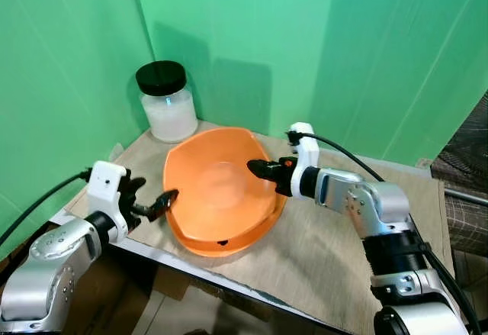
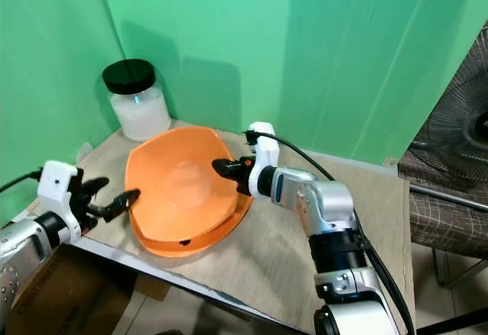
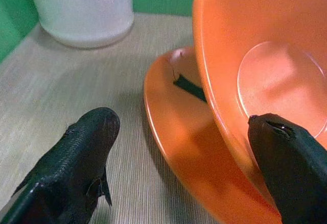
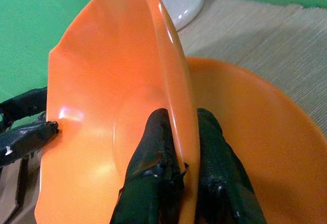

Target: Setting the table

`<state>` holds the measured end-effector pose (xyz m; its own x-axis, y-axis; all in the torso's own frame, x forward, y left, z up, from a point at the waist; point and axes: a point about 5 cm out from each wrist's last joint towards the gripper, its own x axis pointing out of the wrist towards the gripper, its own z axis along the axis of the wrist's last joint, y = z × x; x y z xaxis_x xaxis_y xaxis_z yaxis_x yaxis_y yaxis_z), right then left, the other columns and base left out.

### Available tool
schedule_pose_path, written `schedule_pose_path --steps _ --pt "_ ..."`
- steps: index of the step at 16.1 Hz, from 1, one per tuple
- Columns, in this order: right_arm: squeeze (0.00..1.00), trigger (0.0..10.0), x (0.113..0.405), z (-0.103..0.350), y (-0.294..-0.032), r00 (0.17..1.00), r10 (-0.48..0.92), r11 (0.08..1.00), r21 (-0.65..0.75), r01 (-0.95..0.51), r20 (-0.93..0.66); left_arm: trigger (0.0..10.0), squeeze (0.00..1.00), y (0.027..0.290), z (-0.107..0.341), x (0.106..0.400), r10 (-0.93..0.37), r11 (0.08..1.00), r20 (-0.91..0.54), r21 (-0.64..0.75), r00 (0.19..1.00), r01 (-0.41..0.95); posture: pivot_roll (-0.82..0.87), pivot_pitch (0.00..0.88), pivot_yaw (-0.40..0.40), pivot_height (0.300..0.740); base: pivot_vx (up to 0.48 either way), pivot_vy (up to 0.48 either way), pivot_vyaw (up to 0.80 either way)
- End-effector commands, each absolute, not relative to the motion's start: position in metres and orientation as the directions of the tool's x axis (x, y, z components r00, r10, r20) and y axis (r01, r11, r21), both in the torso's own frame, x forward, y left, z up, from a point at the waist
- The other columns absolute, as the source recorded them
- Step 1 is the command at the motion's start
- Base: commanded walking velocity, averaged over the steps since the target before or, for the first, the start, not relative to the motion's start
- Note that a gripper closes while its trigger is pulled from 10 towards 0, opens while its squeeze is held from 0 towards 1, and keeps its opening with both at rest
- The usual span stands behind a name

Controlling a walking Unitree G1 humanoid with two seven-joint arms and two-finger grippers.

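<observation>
While the right gripper (image 4: 176, 178) is pinching the rim of the upper orange bowl (image 1: 217, 178), that bowl is standing tilted, its far edge lifted off a second orange bowl (image 3: 179, 137) lying flat beneath it.

Item: upper bowl. It is sitting at the left-centre of the wooden table (image 1: 328, 251), still partly nested in the lower bowl, with its hollow facing the left arm. In the right wrist view one black finger is pressing inside the wall and the other outside, clamped together on the rim.

Item: lower bowl. It is resting on the table close to the front edge, showing as an orange lip around the tilted one.

Item: left gripper (image 1: 158, 204). It is reaching in from the table's left front corner, its fingers (image 3: 76, 163) spread apart. One finger is hovering over the bare tabletop beside the lower bowl; the other is lying against the inner wall of the tilted bowl. It is gripping nothing.

Item: jar (image 1: 168, 102). White, with a black lid, it is standing upright in the far left corner of the table, just behind the bowls and apart from them.

Item: green backdrop (image 1: 305, 37). It is enclosing the table on the far and left sides.
</observation>
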<state>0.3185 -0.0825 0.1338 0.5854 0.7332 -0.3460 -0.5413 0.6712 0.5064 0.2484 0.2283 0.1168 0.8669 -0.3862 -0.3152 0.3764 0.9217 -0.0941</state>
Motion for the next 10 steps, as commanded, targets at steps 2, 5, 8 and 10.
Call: schedule_pose_path --steps 2,5,8,10 --pt "0.00 0.0 0.318 0.144 -0.084 0.632 0.725 0.663 0.529 -0.530 -0.274 10.0 1.00 0.228 0.138 0.255 -0.366 0.930 -0.229 -0.071 0.902 0.359 -0.06 0.000 0.053 0.740 0.000 0.000 0.00" --pt "0.00 0.0 0.322 0.150 -0.094 0.723 0.661 0.687 0.552 -0.473 -0.204 10.0 0.00 0.227 0.165 0.254 -0.349 0.937 -0.125 -0.067 0.929 0.343 -0.05 0.000 0.049 0.740 0.000 0.000 0.00" --pt "0.00 0.0 0.322 0.164 -0.108 0.789 0.603 0.702 0.550 -0.453 -0.120 10.0 0.00 0.221 0.181 0.245 -0.339 0.941 -0.074 -0.043 0.938 0.337 -0.05 0.000 0.045 0.740 0.000 0.000 0.00" --pt "0.00 0.0 0.320 0.177 -0.118 0.824 0.563 0.711 0.540 -0.451 -0.054 10.0 0.00 0.215 0.191 0.239 -0.334 0.942 -0.045 -0.029 0.941 0.333 -0.05 0.000 0.045 0.740 0.000 0.000 0.00"
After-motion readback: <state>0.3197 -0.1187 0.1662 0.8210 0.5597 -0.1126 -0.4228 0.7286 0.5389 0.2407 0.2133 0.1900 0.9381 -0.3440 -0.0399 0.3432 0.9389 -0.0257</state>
